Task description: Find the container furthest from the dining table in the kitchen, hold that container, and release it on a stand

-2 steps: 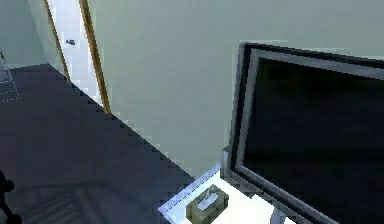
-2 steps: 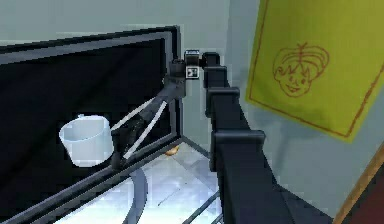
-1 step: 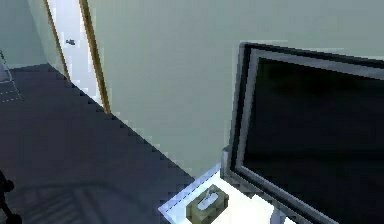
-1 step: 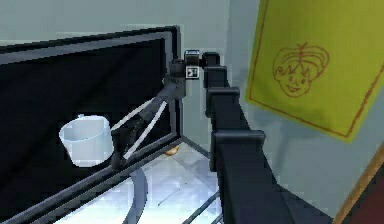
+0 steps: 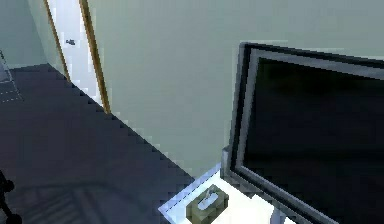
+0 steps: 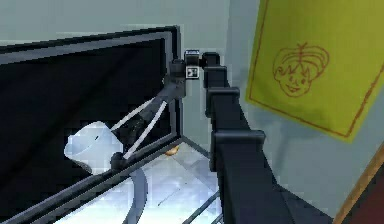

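Item, forward view's left: panelled white door in a wooden frame, with matte dark floor and plain pale wall beside it.

Item: small tan box, blocky, lying on a smooth white stand.

Item: television, a flat glossy black screen in a grey rim, upright on that stand.

Item, arm side view: white container, rounded and cup-like, hanging against the dark screen at the far end of my gripper. I judge that I hold it clear of the stand top.

Item: my arm, a dark square bar.

Item: yellow poster with a line-drawn face, flat on the wall.

Step in hand: the release. The next move calls for lowering the container onto bare stand top, clear of screen and box, then letting go.
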